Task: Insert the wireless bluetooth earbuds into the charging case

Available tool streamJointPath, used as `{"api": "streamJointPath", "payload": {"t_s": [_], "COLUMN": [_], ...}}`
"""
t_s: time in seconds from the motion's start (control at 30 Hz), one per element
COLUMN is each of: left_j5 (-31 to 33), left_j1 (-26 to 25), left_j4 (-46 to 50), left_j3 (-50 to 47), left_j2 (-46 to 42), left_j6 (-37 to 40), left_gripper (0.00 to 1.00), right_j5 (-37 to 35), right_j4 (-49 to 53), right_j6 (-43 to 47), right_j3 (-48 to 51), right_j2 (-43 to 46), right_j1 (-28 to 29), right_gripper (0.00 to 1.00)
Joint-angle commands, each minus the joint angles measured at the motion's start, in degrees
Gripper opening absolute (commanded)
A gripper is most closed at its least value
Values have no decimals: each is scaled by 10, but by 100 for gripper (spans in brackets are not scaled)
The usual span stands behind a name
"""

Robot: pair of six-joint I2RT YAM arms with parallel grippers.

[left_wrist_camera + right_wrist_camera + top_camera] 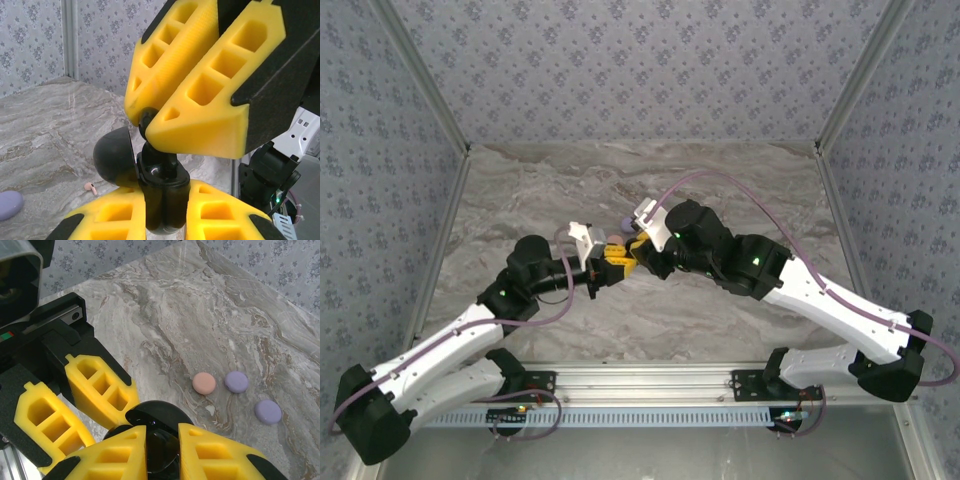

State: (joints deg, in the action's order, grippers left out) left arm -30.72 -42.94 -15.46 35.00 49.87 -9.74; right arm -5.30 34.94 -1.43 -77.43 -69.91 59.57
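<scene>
My left gripper (167,202) is shut on an upright black charging case (162,175), whose domed lid (114,155) hangs open to the left. From above, my right gripper (145,120) is shut on a black earbud (146,119); its lower end reaches into the case's open top. In the right wrist view the same earbud (162,450) shows between my right gripper's (162,440) fingers, below the case's lid (157,412), with the left gripper's fingers (100,387) beside it. Both grippers meet at mid-table (613,258). A pale pink earbud (90,187) lies loose on the table.
On the marble tabletop (190,315) lie a pink round case (204,383) and two purple round cases (236,382) (268,411). A purple case (7,205) also sits at the left wrist view's lower left. Patterned walls (640,60) enclose the back and sides.
</scene>
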Motion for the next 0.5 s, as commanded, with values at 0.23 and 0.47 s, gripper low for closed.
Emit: {"api": "streamJointPath", "payload": {"t_s": [0.23, 0.47], "left_j5": [15, 14], "left_j1": [-5, -5], "left_j4": [-39, -68], "left_j3": [8, 7], "left_j2": [-19, -16], "left_j6": [-5, -12], "left_gripper": [0, 0], "right_j5": [55, 120], "right_j4": [3, 9], "right_j6": [-6, -30], "right_j3": [-12, -48], "right_j2": [-11, -15], "right_j1": [2, -21], "right_gripper": [26, 39]}}
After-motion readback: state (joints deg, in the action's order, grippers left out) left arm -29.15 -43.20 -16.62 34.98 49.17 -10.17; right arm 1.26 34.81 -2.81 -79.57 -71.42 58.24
